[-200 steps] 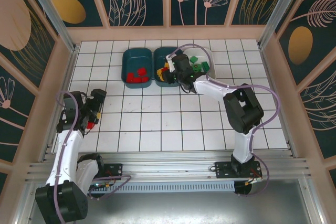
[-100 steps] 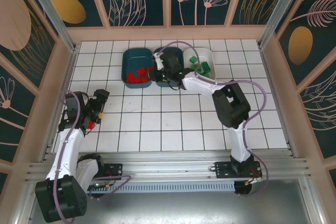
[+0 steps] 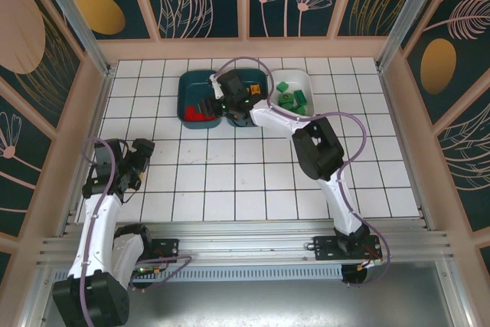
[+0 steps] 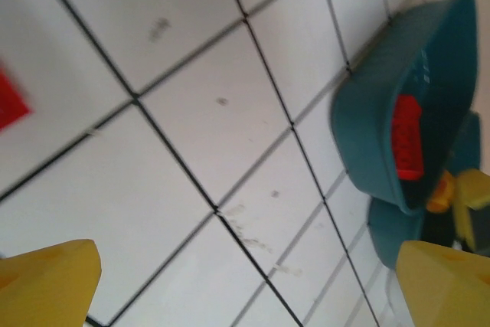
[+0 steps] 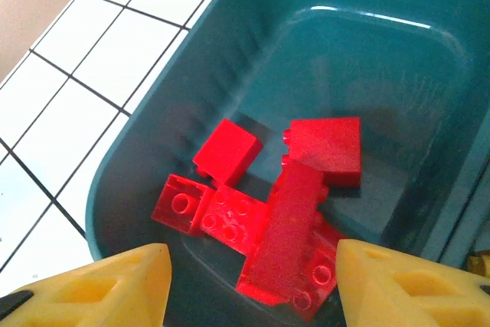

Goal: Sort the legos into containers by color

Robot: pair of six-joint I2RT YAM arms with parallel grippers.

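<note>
Over the left teal container my right gripper hovers open. In the right wrist view its yellow fingers stand apart, the right gripper empty. Several red legos lie heaped in that container below it. The white container holds green legos. My left gripper is low over the tiles at the left. In its own view the left gripper is open and empty, a red lego lies at the frame's left edge, and the teal container shows a red lego.
The rim of the second teal container runs along the right of the right wrist view, with a bit of yellow inside it. White tiled floor spreads between the arms and the containers. Enclosure walls stand close at the left.
My right gripper has swung left from the middle container to over the left teal one, and its jaws have opened. The left arm has shifted slightly down and left.
</note>
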